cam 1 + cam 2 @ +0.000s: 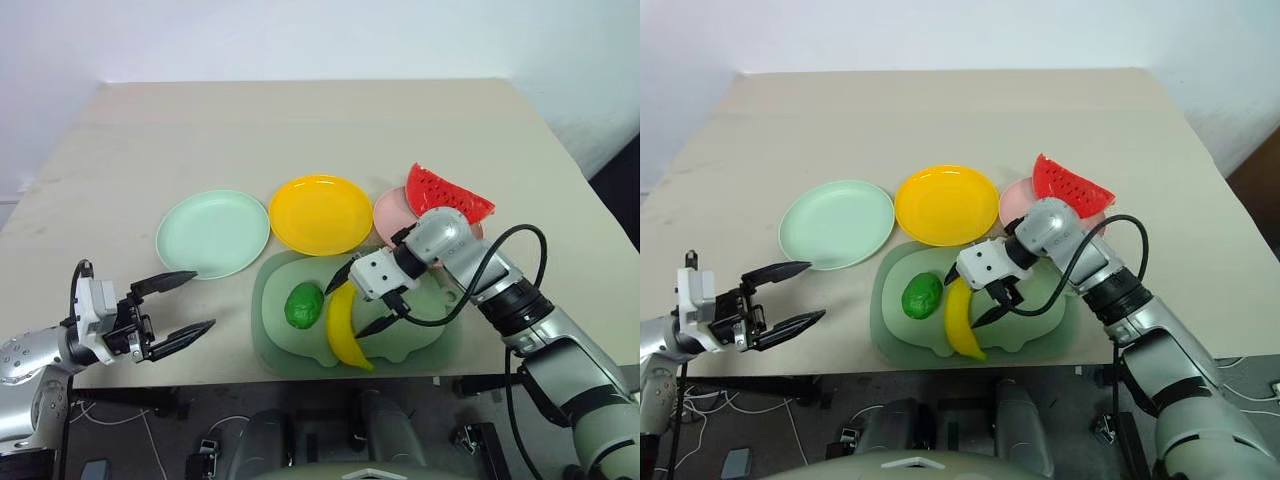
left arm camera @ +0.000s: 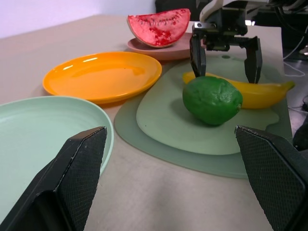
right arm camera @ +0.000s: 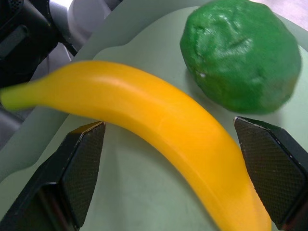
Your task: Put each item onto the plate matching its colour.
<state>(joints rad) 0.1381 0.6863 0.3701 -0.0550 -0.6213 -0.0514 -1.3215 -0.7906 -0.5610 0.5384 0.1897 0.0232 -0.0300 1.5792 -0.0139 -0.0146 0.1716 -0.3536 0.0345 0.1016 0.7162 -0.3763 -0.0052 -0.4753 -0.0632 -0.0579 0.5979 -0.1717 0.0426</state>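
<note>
A red watermelon slice (image 1: pixel 448 193) rests on the pink plate (image 1: pixel 390 212) at the right. Left of it are the yellow-orange plate (image 1: pixel 320 214) and the mint green plate (image 1: pixel 212 233), both bare. A yellow banana (image 1: pixel 345 328) and a bumpy green fruit (image 1: pixel 303 305) lie side by side on the sage-green mat (image 1: pixel 425 340). My right gripper (image 1: pixel 352 303) is open and tilted down over the banana (image 3: pixel 159 115), one finger on each side of it, no contact seen. My left gripper (image 1: pixel 178 306) is open and empty, level, near the table's front-left edge, pointing towards the fruit (image 2: pixel 211 99).
The mat lies at the table's front edge (image 1: pixel 230 378), just in front of the plates. A black cable (image 1: pixel 500 250) loops off my right forearm above the mat. Bare tabletop (image 1: pixel 300 130) stretches behind the plates.
</note>
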